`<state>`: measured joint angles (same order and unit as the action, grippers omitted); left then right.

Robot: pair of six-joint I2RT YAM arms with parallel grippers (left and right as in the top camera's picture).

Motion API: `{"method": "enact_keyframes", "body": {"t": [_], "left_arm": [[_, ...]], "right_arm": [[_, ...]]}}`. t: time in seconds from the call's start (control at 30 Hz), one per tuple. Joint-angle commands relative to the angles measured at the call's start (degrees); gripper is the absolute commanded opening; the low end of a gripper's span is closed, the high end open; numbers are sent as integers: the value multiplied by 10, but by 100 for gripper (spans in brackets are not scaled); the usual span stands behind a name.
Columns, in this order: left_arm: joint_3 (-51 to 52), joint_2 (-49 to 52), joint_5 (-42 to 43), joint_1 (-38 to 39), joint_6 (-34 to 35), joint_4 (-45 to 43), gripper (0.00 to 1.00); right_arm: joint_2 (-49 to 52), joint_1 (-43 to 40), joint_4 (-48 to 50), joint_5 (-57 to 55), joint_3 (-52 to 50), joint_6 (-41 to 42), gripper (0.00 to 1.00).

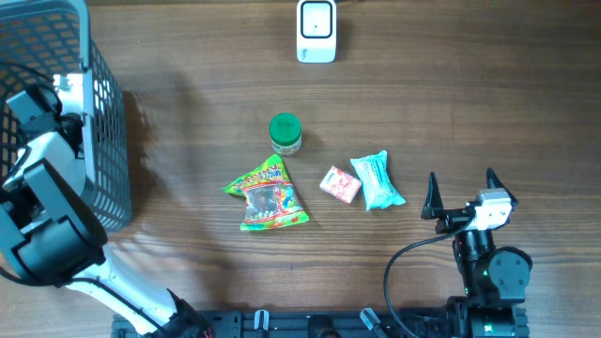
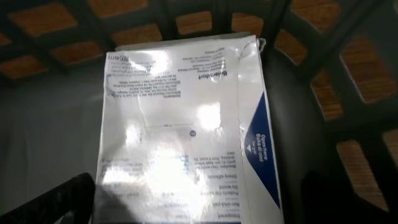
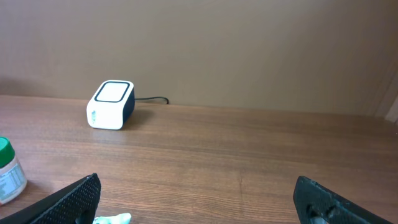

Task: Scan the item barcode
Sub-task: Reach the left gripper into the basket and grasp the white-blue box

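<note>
A flat white packet (image 2: 180, 143) with small print and a blue corner lies on the floor of the grey basket (image 1: 103, 113). My left gripper (image 2: 199, 211) hangs open just above it, one dark finger on each side of its near end and not gripping it. The white barcode scanner (image 1: 316, 31) stands at the table's far edge and also shows as the scanner (image 3: 112, 104) in the right wrist view. My right gripper (image 1: 460, 192) rests open near the front right, pointing toward the far edge, right of the scanner, with only bare wood between its fingers.
On the table's middle lie a green-capped jar (image 1: 285, 133), a colourful candy bag (image 1: 266, 194), a small pink packet (image 1: 340, 184) and a teal packet (image 1: 377, 180). The basket's lattice walls (image 2: 348, 68) enclose the left gripper closely. A black cable (image 1: 404, 258) loops by the right arm.
</note>
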<state>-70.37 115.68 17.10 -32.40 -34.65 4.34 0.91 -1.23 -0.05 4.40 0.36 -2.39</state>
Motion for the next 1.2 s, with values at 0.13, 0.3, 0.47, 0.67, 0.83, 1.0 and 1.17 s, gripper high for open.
{"method": "enact_keyframes", "body": {"t": [0.13, 0.3, 0.47, 0.67, 0.83, 1.0, 1.17], "left_arm": [[-7, 36, 30, 0, -26, -16, 100], [-7, 55, 49, 0, -26, -15, 100], [-7, 59, 49, -1, -23, -4, 100], [3, 60, 50, -2, 13, 11, 100], [11, 61, 50, -2, 13, 18, 90], [11, 61, 49, -3, 13, 21, 65], [9, 44, 49, -4, 31, 2, 64]], "right_arm": [[-1, -2, 1, -5, 0, 9, 100], [-1, -2, 2, -5, 0, 9, 100], [-1, -2, 1, -5, 0, 9, 100], [-1, -2, 2, -5, -1, 9, 100], [-1, -2, 1, -5, 0, 9, 100], [-1, -2, 1, -5, 0, 9, 100], [-1, -2, 1, -5, -1, 9, 100]]}}
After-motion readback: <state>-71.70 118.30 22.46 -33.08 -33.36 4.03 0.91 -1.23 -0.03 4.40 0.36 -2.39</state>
